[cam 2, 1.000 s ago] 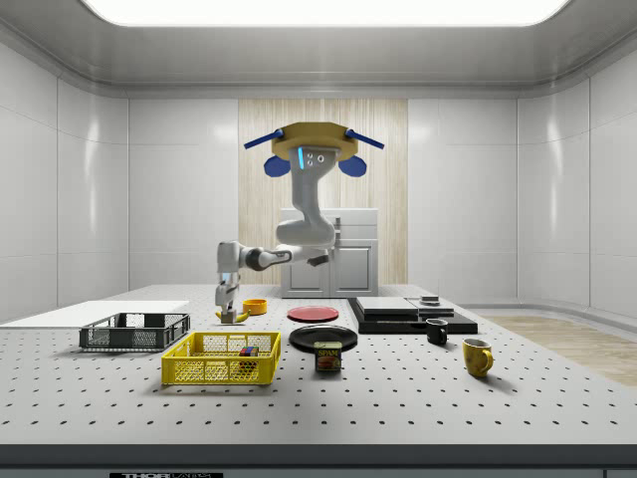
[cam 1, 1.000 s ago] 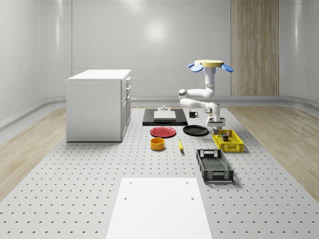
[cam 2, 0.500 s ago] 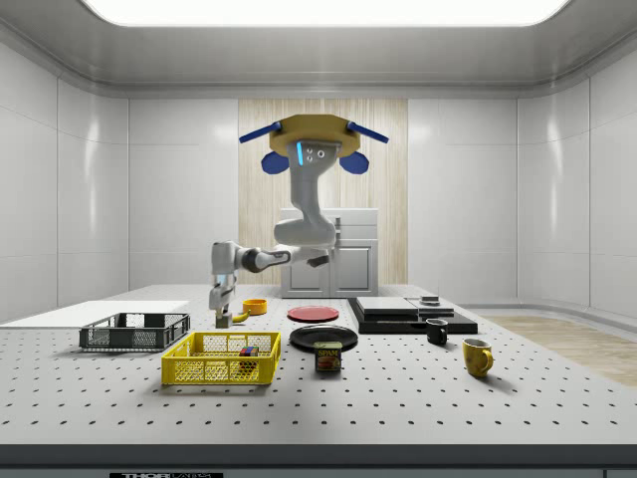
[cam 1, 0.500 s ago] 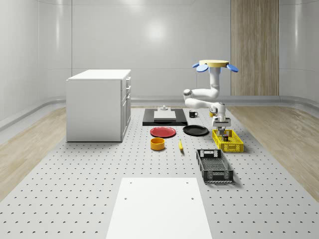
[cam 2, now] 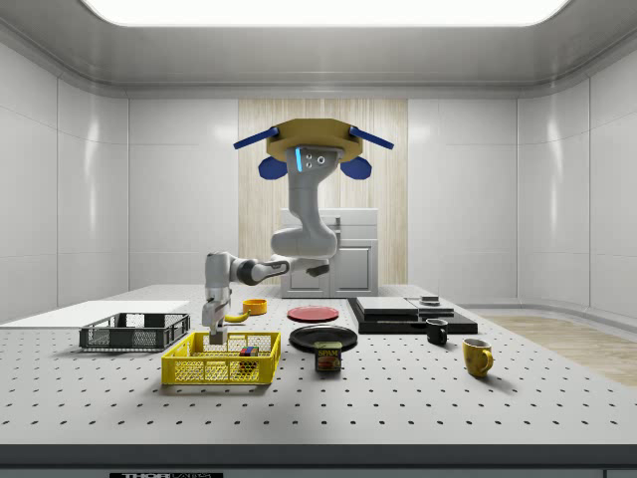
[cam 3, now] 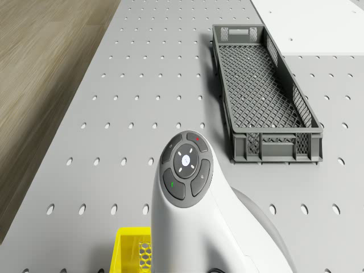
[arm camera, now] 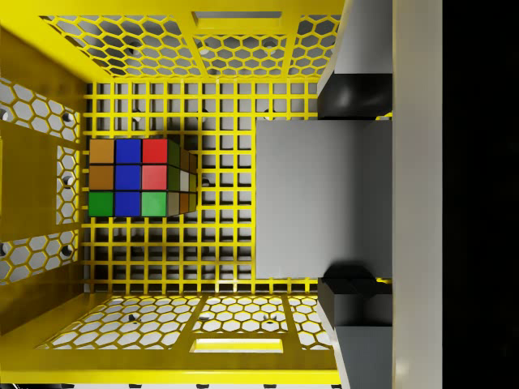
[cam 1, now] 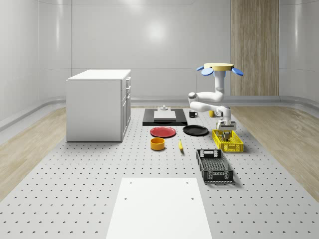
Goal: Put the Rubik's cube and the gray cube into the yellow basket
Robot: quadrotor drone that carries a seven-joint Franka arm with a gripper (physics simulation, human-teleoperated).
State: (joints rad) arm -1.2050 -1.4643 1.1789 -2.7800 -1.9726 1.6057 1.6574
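The yellow basket [cam 1: 228, 141] stands on the table at the whole-scene view's right. The Rubik's cube [arm camera: 138, 177] lies on its mesh floor, seen in the side view as the Rubik's cube [cam 2: 249, 351]. The drone [cam 1: 221, 67] hovers above the table just behind the basket, arm reaching down. My gripper [arm camera: 354, 198] is shut on the gray cube [arm camera: 316, 198], one finger [arm camera: 357, 93] on each of two opposite faces. The cube hangs inside the basket walls [arm camera: 203, 356], beside the Rubik's cube and apart from it. In the side view the gripper [cam 2: 214, 337] dips into the basket [cam 2: 221, 360].
A gray crate [cam 1: 214, 165] lies in front of the basket, also the gray crate [cam 3: 261, 91]. A black plate [cam 1: 195, 130], red plate [cam 1: 163, 132], orange bowl [cam 1: 157, 144] and banana [cam 1: 180, 145] sit toward the whole-scene view's left. A white cabinet [cam 1: 98, 104] stands farther left.
The drone and arm have shifted toward the whole-scene view's right. The gripper, holding the gray cube, has come over the yellow basket and sunk down between its walls.
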